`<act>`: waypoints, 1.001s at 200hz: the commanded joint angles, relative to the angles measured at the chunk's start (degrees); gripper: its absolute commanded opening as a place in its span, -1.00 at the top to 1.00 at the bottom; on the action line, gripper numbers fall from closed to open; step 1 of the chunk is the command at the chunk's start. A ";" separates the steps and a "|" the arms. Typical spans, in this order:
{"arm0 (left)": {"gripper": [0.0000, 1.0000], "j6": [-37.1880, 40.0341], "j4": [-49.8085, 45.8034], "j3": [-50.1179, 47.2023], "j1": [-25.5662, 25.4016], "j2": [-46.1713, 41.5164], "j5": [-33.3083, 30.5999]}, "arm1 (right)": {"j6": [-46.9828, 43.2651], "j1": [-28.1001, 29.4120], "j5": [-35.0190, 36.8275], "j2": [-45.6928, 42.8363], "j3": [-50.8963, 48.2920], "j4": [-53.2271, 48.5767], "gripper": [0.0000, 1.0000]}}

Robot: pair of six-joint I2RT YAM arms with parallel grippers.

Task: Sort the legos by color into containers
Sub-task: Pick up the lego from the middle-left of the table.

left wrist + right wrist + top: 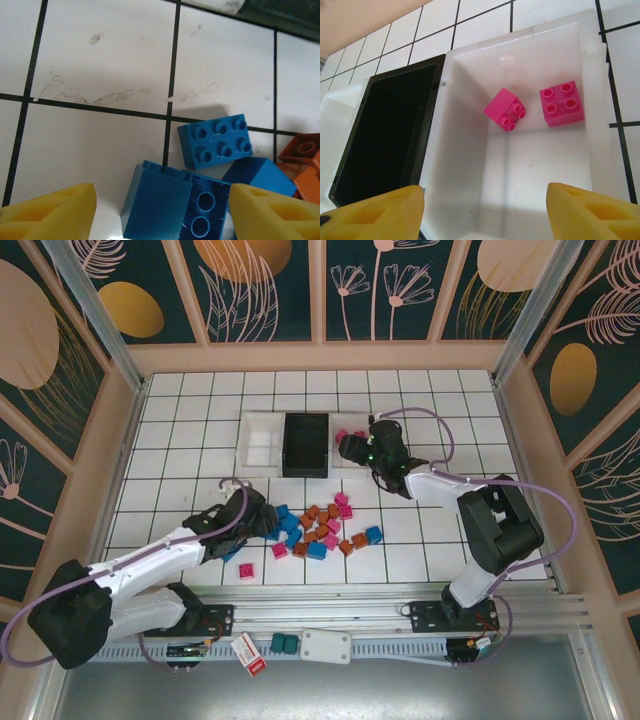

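White tiles with dark grout cover the table (180, 440), fenced in by teal panels painted with pale flowers. At the far middle three containers stand in a row: a left white bin (262, 445), a black bin (306, 444) in the centre, and a right white bin (465, 150) pressed against it. Toward the far end of that right white bin lie a tipped pink brick (505, 109), resting on an edge, and just beside it a flat pink brick (561, 103), studs up. The right gripper (485, 215) hovers over this bin, its yellow fingers spread wide with nothing between them.

Nearer to me, the loose legos (322, 530) sit in a mixed cluster at the middle of the table, blue, orange-brown and pink together. A lone pink brick (246, 570) lies apart at the near left. The left gripper (162, 215) is down at the cluster's left edge, jaws parted on either side of a blue brick (165, 205) that lies with its hollow underside showing. One finger looks to be against it, but bare tile shows between the brick and the other finger, so it is not clamped. Just beyond it sits a second blue brick (220, 141), studs up.
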 commanded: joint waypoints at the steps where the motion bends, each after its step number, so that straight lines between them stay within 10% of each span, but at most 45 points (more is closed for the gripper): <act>1: -0.36 1.72 1.09 1.01 -0.93 1.59 -1.88 | 0.93 -0.89 -0.30 -1.84 -1.41 0.73 -0.33; 128: 0.04 0.27 -1.01 0.24 -0.89 7.89 -8.37 | 2.16 -1.13 -0.21 -4.29 -1.89 0.73 -0.33; 167: -0.22 0.76 0.17 -0.14 -0.94 10.26 -6.09 | 2.23 -1.11 0.01 -5.08 -2.03 0.64 -0.33; 200: 0.12 0.68 2.49 -0.91 -0.90 11.23 -4.94 | 2.41 -1.12 0.23 -5.17 -2.04 0.43 -0.33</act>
